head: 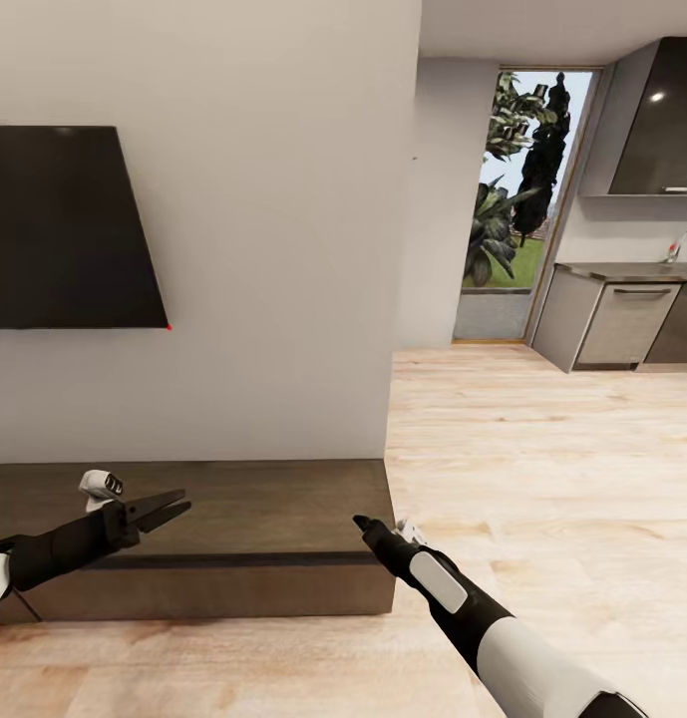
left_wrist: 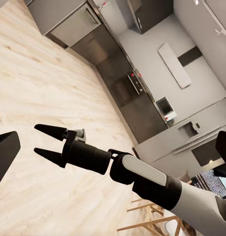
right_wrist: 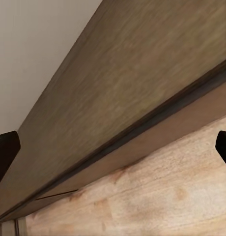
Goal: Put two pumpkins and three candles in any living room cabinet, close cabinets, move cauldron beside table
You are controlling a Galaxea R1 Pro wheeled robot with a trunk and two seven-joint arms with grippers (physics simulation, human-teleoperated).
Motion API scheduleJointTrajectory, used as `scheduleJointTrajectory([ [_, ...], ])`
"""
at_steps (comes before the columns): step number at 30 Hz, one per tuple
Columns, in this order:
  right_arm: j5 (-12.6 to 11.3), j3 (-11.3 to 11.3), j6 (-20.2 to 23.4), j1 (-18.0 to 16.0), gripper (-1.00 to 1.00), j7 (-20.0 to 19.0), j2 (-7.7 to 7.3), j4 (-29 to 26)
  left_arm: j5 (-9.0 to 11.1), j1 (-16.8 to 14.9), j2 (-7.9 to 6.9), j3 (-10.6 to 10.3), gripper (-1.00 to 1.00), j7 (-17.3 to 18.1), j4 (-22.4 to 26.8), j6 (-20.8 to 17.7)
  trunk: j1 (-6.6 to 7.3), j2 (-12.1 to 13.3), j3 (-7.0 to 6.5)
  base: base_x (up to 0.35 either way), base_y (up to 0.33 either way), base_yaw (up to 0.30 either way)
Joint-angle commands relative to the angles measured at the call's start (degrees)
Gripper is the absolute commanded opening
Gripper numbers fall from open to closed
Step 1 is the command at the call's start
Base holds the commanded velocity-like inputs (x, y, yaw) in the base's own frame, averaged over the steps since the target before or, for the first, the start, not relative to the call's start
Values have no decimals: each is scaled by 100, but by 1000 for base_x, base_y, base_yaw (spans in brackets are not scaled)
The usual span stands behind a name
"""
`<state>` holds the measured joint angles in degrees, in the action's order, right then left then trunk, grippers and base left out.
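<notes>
Nearest, at five o'clock in the head view: right gripper (head: 366, 523), fingers pointing at the cabinet's right end, looking close together from this angle, though seen end-on and hard to judge there; shown plainly apart and empty in the left wrist view (left_wrist: 48, 143). At eight o'clock: left gripper (head: 167, 509), jaws spread, holding nothing, poised over the cabinet top.

Just beyond both: cabinet (head: 233, 538), long, low, dark brown, spanning seven to six o'clock against the wall. Drawer fronts flush under the dark seam below the top, so apparently shut; nothing of the pale insides exposed, contents therefore unknown. Top surface bare. Same seam and front running across the right wrist view (right_wrist: 142, 98), with wood floor (head: 542, 459) beneath.

Judged step: standing at the cabinet with empty grippers, probably either about to pull a drawer open or checking closure. Next move calling for a fingertip hooked at the seam, since no handle offers a grip; otherwise a turn away to fetch pumpkins and candles.

Farther, at ten o'clock: wall television (head: 64, 229). At two o'clock: grey kitchen units (head: 622, 319) and a glazed door (head: 522, 199).
</notes>
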<state>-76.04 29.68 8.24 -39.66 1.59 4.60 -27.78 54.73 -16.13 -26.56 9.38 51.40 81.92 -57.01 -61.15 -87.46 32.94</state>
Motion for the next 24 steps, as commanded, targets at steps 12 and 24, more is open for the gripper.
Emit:
scheduleJointTrajectory([
  [12, -42, 26, 19, -6, 100, 17, -3, 15, -6, -4, 2, 12, 100, 19, -1, -21, -175, -324, 149, 0, 0, 0],
  [24, -34, 21, 5, -6, 100, -94, -8, 18, -6, -4, 2, 12, 100, 19, -1, -21, -439, -805, 365, 0, 0, 0],
])
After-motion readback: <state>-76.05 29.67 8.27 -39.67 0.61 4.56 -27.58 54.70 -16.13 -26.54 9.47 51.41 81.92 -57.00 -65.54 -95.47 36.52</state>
